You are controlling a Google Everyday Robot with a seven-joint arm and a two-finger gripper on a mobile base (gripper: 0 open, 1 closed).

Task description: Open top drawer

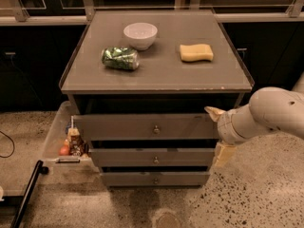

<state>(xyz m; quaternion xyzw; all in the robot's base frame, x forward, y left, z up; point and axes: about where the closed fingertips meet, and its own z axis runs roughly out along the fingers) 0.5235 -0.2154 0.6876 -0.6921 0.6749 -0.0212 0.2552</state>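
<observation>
The top drawer (142,126) is the widest grey front of three, with a small brass knob (156,128) at its middle. It stands out a little from the cabinet, with a dark gap above it. My gripper (218,133) is at the right end of this drawer front, level with it, on the white arm that comes in from the right. Its tan fingers are spread apart, one fingertip (213,111) near the drawer's upper right corner, the other (223,154) lower, beside the middle drawer (152,156). The gripper holds nothing and is well right of the knob.
On the cabinet top (161,75) lie a white bowl (140,34), a crumpled green can (120,58) and a yellow sponge (196,52). A clear bin (59,137) with snacks stands at the left side. A black pole (28,194) lies on the floor at lower left. The bottom drawer (154,178) is lowest.
</observation>
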